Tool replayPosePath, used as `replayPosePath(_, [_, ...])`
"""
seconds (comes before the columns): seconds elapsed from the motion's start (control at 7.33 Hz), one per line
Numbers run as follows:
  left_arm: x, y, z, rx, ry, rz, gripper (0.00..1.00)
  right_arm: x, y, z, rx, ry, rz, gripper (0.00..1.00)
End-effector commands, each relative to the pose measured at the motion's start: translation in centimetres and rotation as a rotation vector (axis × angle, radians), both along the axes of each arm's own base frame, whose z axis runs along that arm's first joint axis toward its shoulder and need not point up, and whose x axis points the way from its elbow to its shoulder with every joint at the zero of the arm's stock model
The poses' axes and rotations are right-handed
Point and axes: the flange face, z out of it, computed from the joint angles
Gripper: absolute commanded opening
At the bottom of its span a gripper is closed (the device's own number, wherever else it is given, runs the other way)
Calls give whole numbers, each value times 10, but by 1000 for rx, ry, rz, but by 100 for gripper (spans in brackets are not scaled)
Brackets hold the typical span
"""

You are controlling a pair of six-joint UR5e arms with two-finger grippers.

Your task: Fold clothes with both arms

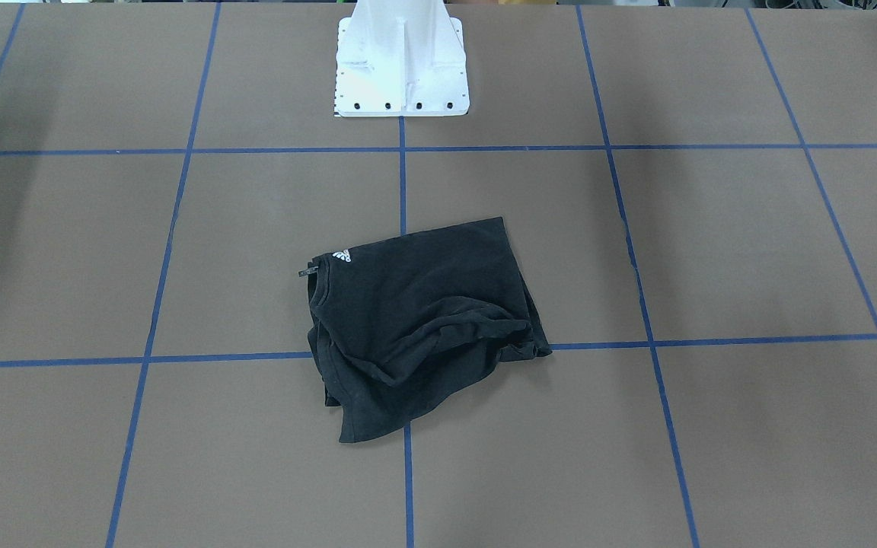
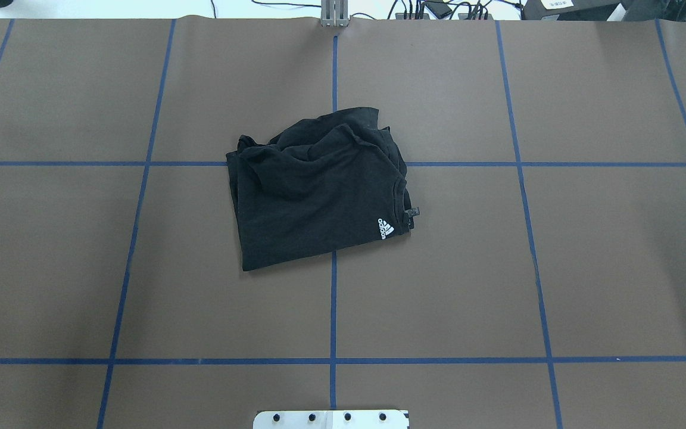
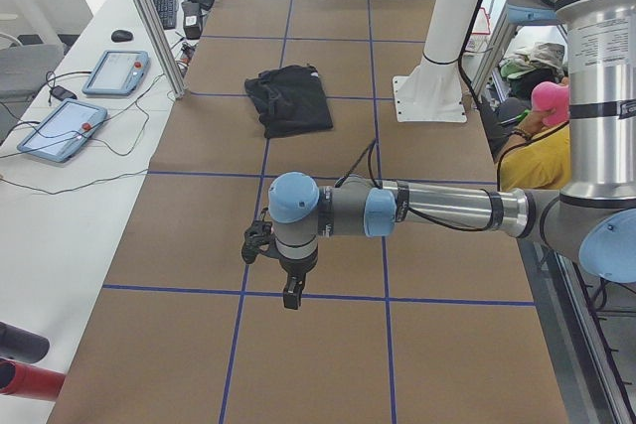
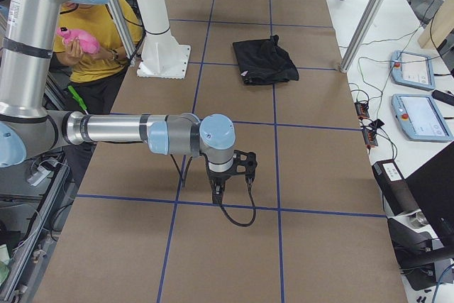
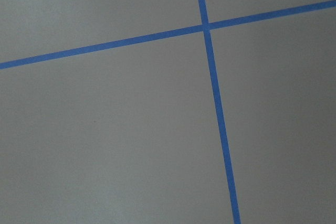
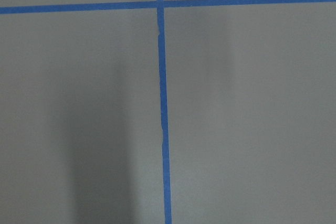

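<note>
Black T-shirt (image 2: 313,196) shows overhead; side views add left arm (image 3: 437,211), right arm (image 4: 113,129).

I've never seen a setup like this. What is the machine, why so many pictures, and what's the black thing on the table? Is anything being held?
All six pictures show one moment. The machine is two jointed metal arms, each ending in a two-finger gripper; the white pedestal is its base. Two cameras look down on the brown table, one from behind the robot, one facing it. Two look along the table from its ends: one shows the left arm near, the other the right arm. The last two sit on the wrists and see only bare table with blue tape lines. The black thing is a T-shirt, loosely folded and rumpled, with a small white logo. The left gripper and right gripper hang over bare table, far from it; nothing shows in either.
</note>
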Motion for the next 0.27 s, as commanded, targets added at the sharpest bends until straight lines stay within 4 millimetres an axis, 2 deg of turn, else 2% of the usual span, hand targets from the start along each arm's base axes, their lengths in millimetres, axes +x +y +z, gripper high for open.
replayPosePath(0.0, [1, 0, -2, 7, 3, 4, 100, 0, 0, 1, -1, 0, 0, 100])
replayPosePath(0.14, [1, -1, -3, 9, 6, 4, 100, 0, 0, 1, 0, 0, -1, 100])
